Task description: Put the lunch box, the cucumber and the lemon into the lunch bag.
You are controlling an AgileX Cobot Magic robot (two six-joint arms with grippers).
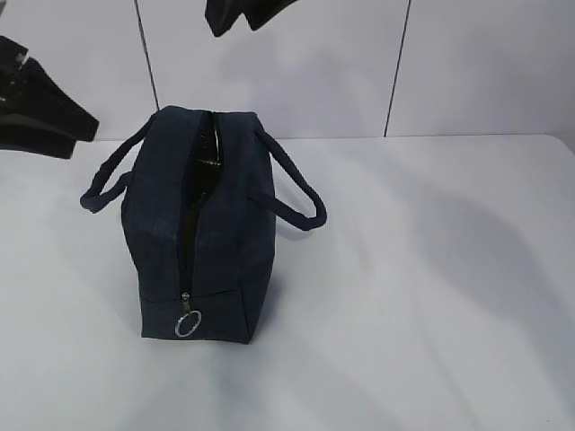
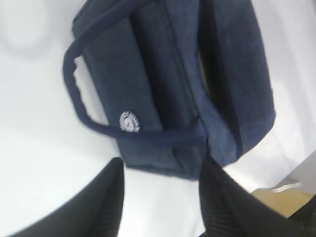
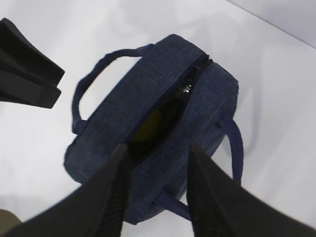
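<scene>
Lunch bag [image 1: 211, 233] stands unzipped on the table [image 1: 431, 287]; lemon [image 3: 154, 123] inside.

Bright, even light from above; the white surface [image 1: 431, 296] is near washed-out, with only soft grey shadows, one pooled just right of the dark navy boxy fabric bag [image 1: 202, 224]. The exterior view is fairly sharp; the silver ring pull [image 1: 188, 324] glints. The left wrist view is blurred throughout, the bag's weave smeared. In the right wrist view the black right tool [image 3: 158, 197] is out of focus and the bag opening sits in deep shadow.
</scene>
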